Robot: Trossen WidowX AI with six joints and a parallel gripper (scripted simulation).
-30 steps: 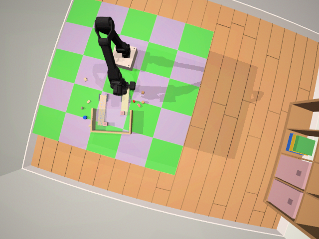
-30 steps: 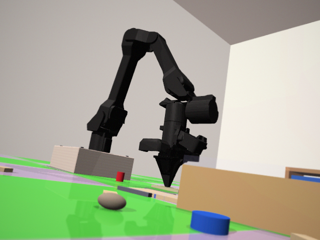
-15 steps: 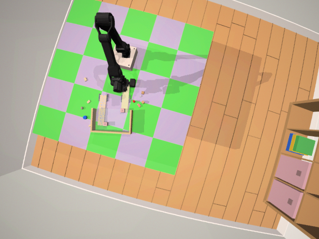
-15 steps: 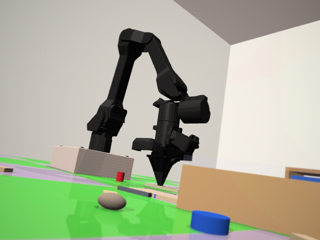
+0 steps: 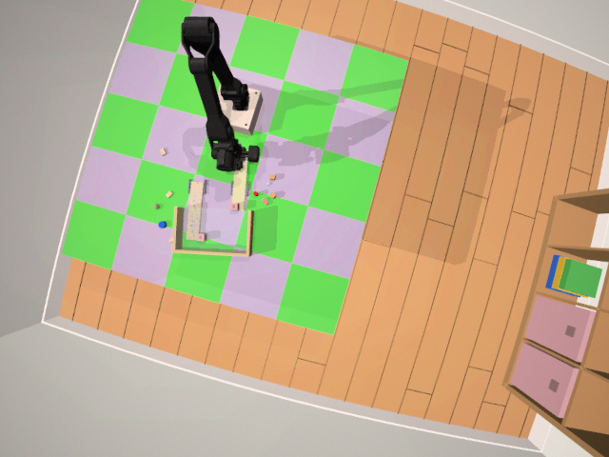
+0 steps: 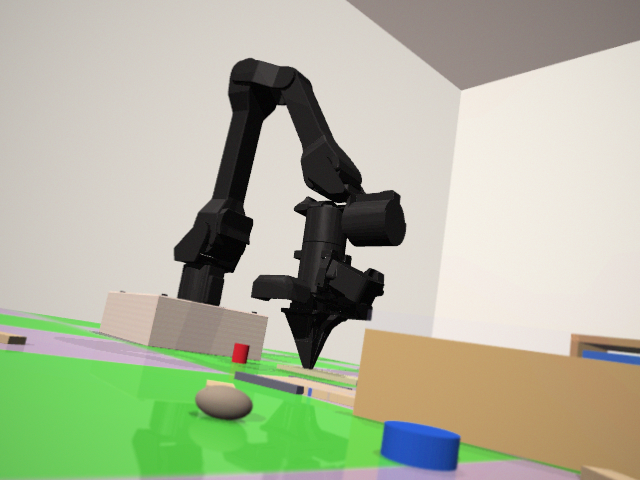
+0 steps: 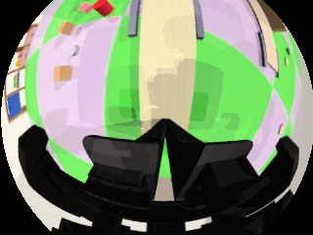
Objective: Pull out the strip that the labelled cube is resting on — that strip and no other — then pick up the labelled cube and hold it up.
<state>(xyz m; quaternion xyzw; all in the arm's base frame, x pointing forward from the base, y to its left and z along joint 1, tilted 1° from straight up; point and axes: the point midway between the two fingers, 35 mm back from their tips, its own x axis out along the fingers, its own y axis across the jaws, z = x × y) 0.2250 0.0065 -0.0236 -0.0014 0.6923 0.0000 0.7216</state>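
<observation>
- Blue disc point(image 5: 162, 224) and grey pebble point(image 5: 156, 206) lie left of the wooden frame point(image 5: 212, 252).
- Speckled strip point(image 5: 194, 208) carries a pink cube point(image 5: 200, 237) at its far end, inside the frame.
- Plain strip point(image 5: 239, 188) carries a second pink cube point(image 5: 234, 207); which cube bears the label cannot be read.
- Claw point(image 6: 309, 364) is pressed together, holding nothing, its tip down on the plain strip's near end.
- Red cylinder point(image 5: 255, 193) sits right of the plain strip.

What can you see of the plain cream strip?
The plain strip is a flat, pale cream, unpatterned band lying on the checkered mat, running from under the gripper toward the wooden frame. A pink cube sits on its far end. The shut fingertips press its near end. Short dark rails flank it.
</observation>
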